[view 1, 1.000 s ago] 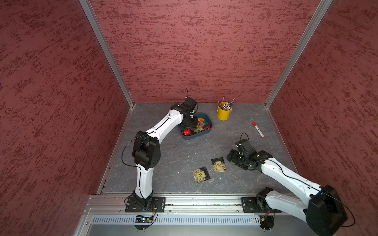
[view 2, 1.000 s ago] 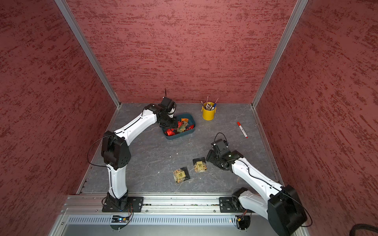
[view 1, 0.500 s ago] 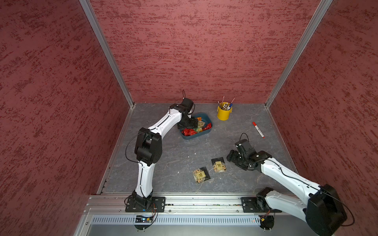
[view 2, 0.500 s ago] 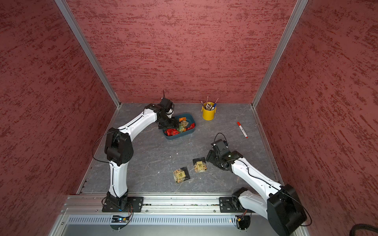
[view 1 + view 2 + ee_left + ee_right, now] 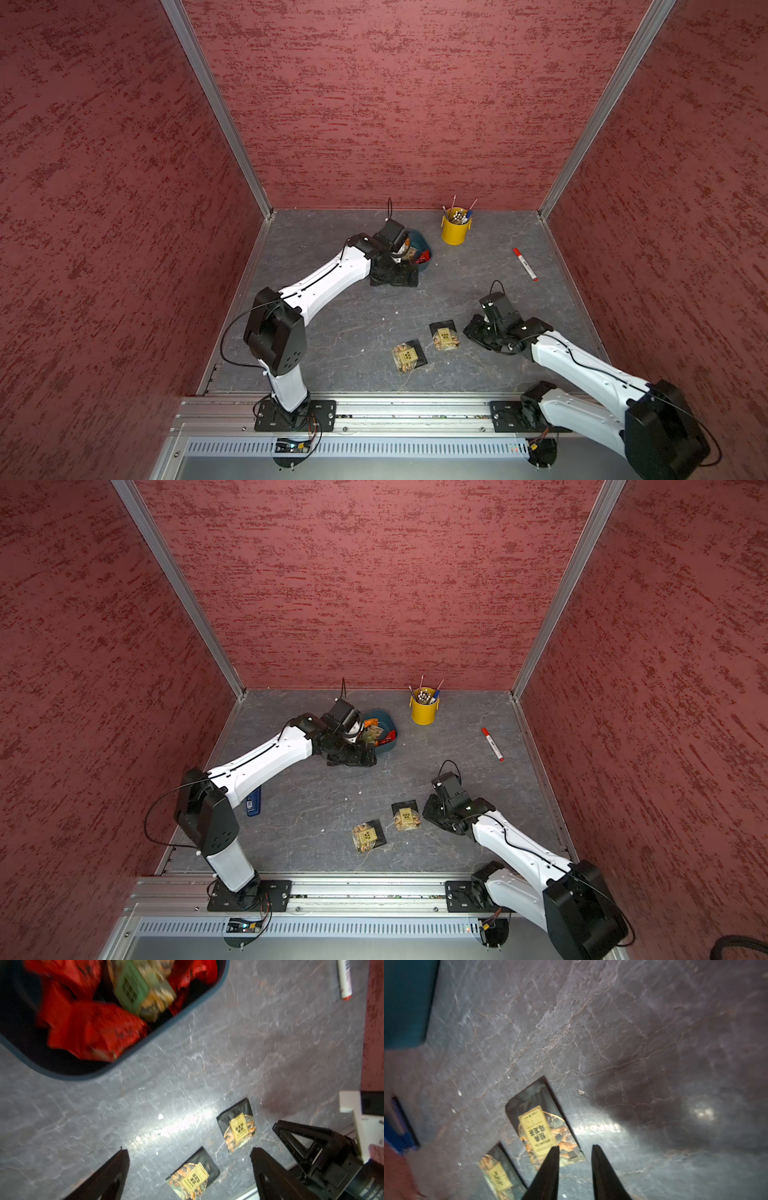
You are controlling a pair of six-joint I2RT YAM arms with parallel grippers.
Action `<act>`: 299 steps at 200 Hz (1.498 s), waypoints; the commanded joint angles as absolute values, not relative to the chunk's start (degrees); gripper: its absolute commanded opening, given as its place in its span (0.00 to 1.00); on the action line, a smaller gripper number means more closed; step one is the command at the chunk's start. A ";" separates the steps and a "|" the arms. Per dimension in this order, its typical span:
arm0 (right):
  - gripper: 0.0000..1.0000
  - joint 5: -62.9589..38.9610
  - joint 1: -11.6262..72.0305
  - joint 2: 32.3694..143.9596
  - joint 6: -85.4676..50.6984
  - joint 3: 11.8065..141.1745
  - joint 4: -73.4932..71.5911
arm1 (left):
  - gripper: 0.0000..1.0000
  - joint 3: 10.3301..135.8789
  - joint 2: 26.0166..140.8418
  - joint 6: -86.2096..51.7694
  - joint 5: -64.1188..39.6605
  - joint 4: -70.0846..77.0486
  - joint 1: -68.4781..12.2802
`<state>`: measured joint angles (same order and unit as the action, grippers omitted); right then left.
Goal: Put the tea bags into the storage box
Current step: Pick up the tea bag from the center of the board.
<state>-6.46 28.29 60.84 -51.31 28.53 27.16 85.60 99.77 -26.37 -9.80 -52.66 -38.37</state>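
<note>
While flat, pouch point(image 5: 444, 336) long axis aims roughly at back wall point(image 5: 395, 104).

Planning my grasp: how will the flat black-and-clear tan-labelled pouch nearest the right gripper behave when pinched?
The black-and-clear pouch lies flat, so it probably needs an edge grip. Its glossy film looks thin: likely light, floppy, slippery.

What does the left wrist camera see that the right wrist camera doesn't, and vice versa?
Only the left wrist view looks into the storage box, where red foil sachets and a green-labelled pouch lie, and catches the red-capped white marker. Only the right wrist view shows a blurred dark blue object. Both show the two black pouches with tan labels on the grey table, and the box, though the right wrist view gets only its outer wall.
</note>
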 commanded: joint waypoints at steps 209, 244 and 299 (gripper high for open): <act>0.00 -13.65 28.74 73.14 -53.59 23.47 8.06 | 0.92 71.45 105.34 -45.82 -21.10 -29.83 -47.41; 0.00 -11.36 28.74 74.42 -55.63 23.47 9.99 | 0.92 70.21 105.98 -47.04 -22.18 -27.77 -47.91; 0.00 -9.76 28.74 75.66 -58.15 23.47 12.13 | 0.90 69.80 107.85 -49.03 -23.11 -26.70 -48.34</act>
